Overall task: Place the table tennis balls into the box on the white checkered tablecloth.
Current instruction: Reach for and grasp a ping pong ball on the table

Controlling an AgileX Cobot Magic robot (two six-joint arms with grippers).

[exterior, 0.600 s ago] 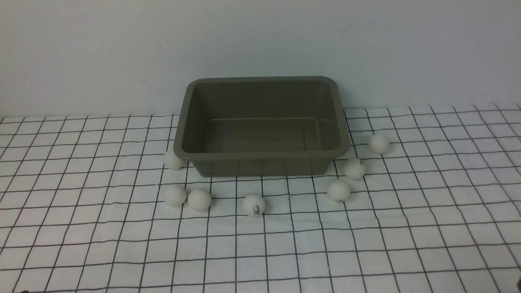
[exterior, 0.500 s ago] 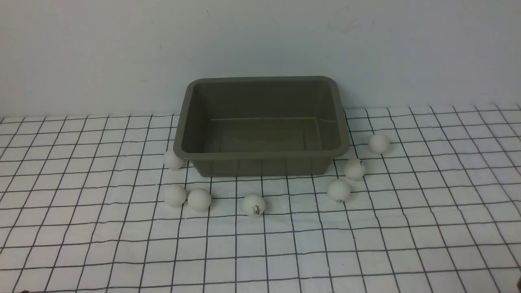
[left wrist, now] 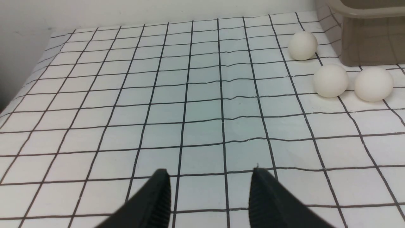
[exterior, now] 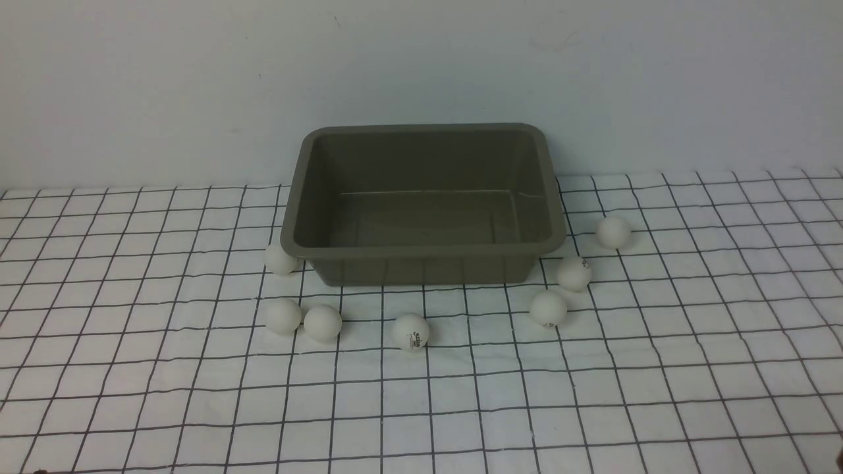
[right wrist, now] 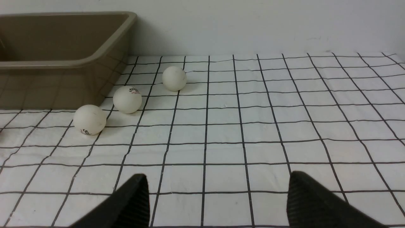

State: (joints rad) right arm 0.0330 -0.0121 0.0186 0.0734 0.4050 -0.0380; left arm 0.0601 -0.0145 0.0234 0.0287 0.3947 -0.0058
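left gripper (left wrist: 209, 173): jaws apart, empty | right gripper (right wrist: 217, 176): jaws wide apart, empty | table tennis balls (exterior: 411, 331): all seven on white checkered tablecloth (exterior: 593, 395), beside box (exterior: 421, 251), none inside | advice: centre jaws over one ball, close gently, it probably rolls easily

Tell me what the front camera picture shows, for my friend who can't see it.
An empty olive-grey box sits on a white checkered tablecloth in front of a plain wall. Seven white table tennis balls lie on the cloth outside it: three toward its left, one in front, three toward its right.
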